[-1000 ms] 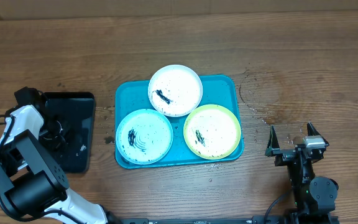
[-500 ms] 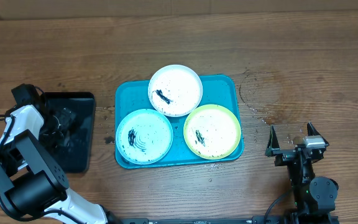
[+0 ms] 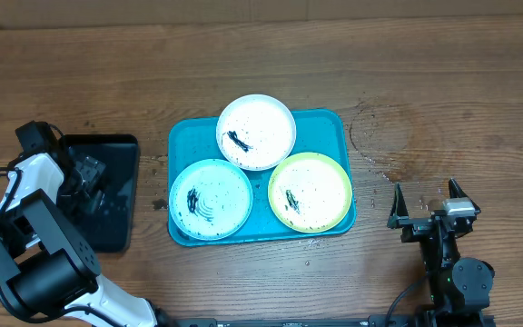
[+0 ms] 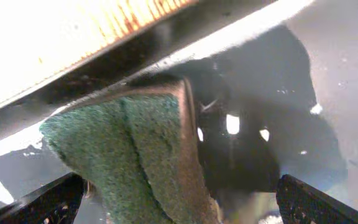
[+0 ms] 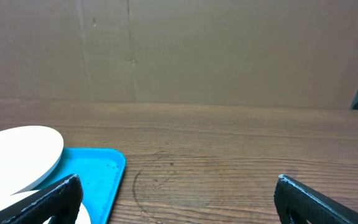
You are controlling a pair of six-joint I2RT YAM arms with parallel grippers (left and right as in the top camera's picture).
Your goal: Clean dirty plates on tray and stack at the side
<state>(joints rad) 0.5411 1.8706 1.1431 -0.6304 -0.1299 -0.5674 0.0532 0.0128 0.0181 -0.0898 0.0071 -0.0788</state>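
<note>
Three smudged plates lie on the teal tray (image 3: 185, 136): a white plate (image 3: 256, 132) at the back, a teal-rimmed plate (image 3: 211, 198) front left and a yellow-green-rimmed plate (image 3: 310, 191) front right. My left gripper (image 3: 84, 177) hangs over the black tray (image 3: 116, 222), well left of the plates. In the left wrist view it (image 4: 179, 190) stands open, and a green sponge (image 4: 129, 155) lies loose between the wide-apart fingers. My right gripper (image 3: 428, 200) is open over bare wood, right of the teal tray. Nothing sits between its fingers (image 5: 61, 199).
The black tray's wet, shiny floor (image 4: 328, 81) shows under the sponge. In the right wrist view the teal tray's corner (image 5: 101, 171) and the white plate's edge (image 5: 17, 155) lie ahead to the left. A cardboard wall (image 5: 179, 50) closes the back of the wooden table (image 3: 425, 73).
My left gripper has gone from shut to open over the black tray and shifted slightly toward the back. The plates and the right arm have not moved.
</note>
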